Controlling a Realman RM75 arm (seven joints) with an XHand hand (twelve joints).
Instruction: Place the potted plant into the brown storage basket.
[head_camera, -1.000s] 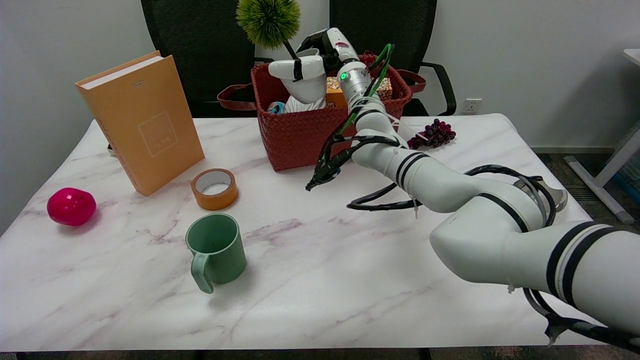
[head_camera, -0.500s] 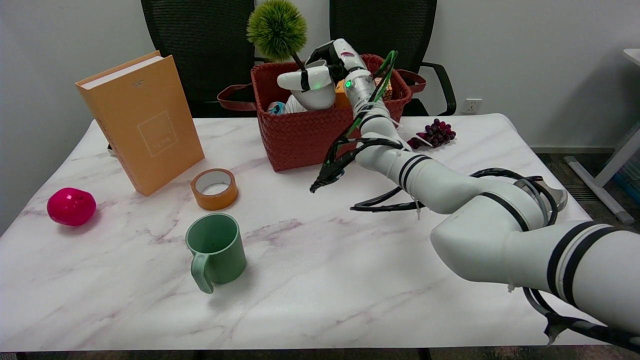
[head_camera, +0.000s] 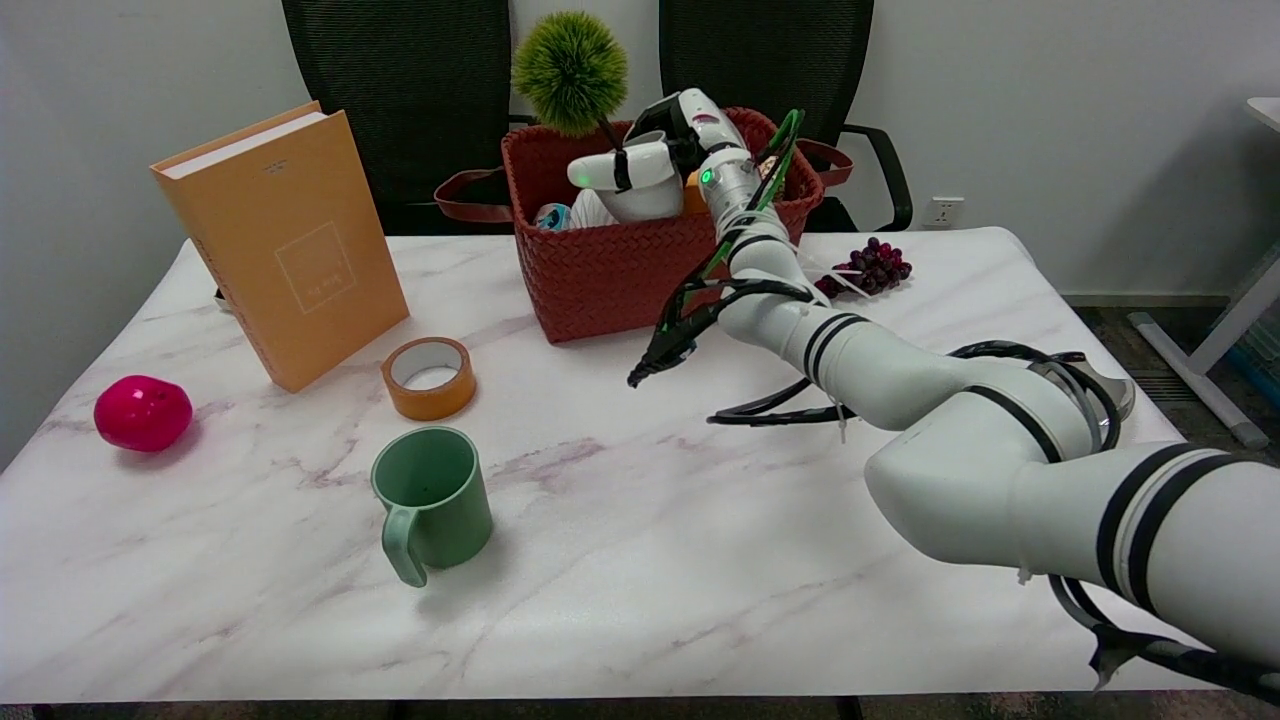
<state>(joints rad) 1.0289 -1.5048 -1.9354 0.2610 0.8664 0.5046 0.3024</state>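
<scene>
— Illumination?
— Even, bright, from overhead; no hard glare on the table, only a soft sheen across its marble top.
— Shadows?
— Soft and short: one beside the green mug, one under the pink ball, a diffuse one beneath the arm.
— Sharpness?
— Good throughout; slight softness at the table's far edge. Mild wide-angle bending toward its near corners.

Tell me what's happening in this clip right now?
The robot's right hand grips a potted plant, a white pot with a round green tuft, over the brown woven basket at the table's far side. The pot sits low inside the basket's opening, among other items. The book, tape roll, green mug and grapes lie untouched.
</scene>
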